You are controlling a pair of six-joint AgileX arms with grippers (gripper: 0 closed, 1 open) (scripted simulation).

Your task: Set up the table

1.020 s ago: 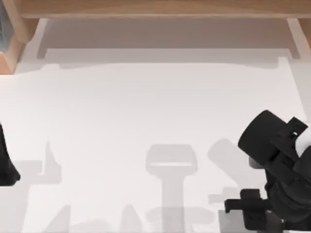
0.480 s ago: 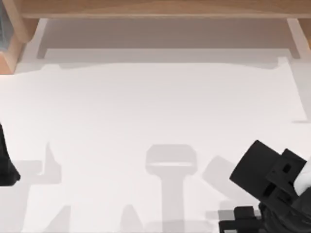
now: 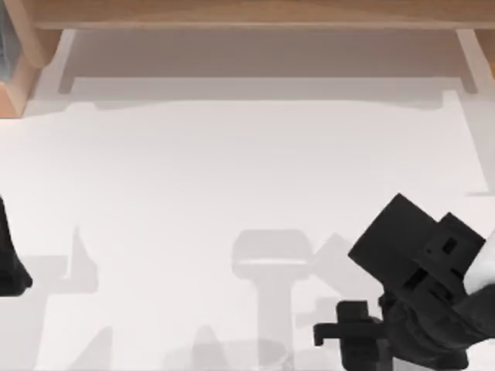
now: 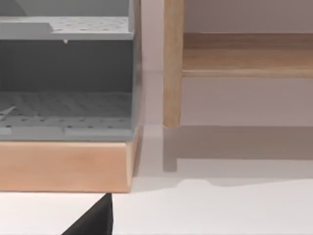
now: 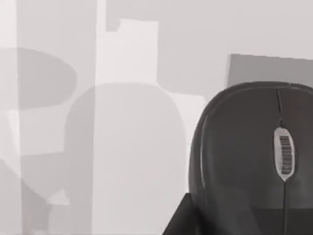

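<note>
Shifting leftward since a second ago, the right claw (image 3: 363,340) is recorded low at the white bench's (image 3: 232,170) right; its grip cannot be told. Computer mouse (image 5: 254,161) beneath; left arm parked.

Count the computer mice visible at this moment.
1. A dark mouse with a scroll wheel lies close below the right wrist camera, partly over a grey pad on the white table. Others may be hidden under the right arm.
</note>
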